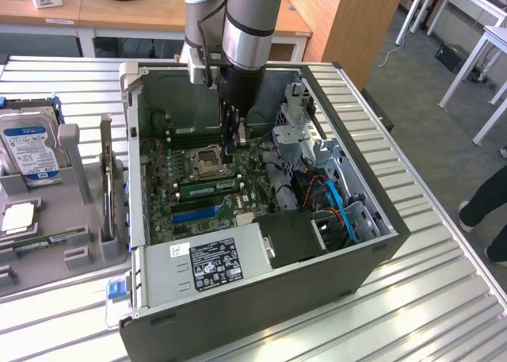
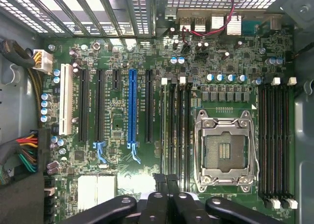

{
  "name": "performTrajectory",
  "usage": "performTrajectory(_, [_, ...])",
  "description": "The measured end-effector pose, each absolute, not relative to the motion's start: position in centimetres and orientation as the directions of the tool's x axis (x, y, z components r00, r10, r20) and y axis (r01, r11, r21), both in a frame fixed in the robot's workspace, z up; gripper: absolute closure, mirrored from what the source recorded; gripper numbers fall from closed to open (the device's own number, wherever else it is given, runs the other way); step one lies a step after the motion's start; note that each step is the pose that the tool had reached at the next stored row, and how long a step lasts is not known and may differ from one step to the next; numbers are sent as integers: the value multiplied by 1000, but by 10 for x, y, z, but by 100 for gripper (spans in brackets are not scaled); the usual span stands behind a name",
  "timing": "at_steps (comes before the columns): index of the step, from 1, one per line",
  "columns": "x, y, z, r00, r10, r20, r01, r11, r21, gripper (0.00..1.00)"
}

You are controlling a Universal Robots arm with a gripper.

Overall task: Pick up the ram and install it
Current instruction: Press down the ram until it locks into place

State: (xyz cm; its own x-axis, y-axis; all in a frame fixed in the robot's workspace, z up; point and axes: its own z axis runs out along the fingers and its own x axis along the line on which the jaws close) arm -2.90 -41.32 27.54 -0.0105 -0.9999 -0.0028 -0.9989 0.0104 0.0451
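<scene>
The ram (image 1: 207,185), a narrow green stick with a white label, stands in a slot of the motherboard (image 1: 168,192) just in front of the CPU socket (image 1: 207,156) inside the open computer case. My gripper (image 1: 233,152) reaches down into the case near the ram's end on the exterior view's right. In the wrist view the gripper (image 2: 167,185) is shut, its black fingertips (image 2: 159,182) pressed together over the end of the memory slots (image 2: 175,131) beside the socket (image 2: 225,150). Whether the fingertips touch the ram I cannot tell.
The case walls (image 1: 372,207) and drive cage (image 1: 297,120) close in around the arm. Blue and orange cables (image 1: 337,200) lie beside the power supply (image 1: 210,267). On the grey tray (image 1: 83,207) sit a hard drive (image 1: 28,144) and another green stick (image 1: 49,240). A person's leg (image 1: 483,196) is on the exterior view's right.
</scene>
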Motion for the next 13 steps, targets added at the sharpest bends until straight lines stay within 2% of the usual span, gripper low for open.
performTrajectory(13, [3, -413, 275, -11, -1000, -3, -999, 10, 45, 89])
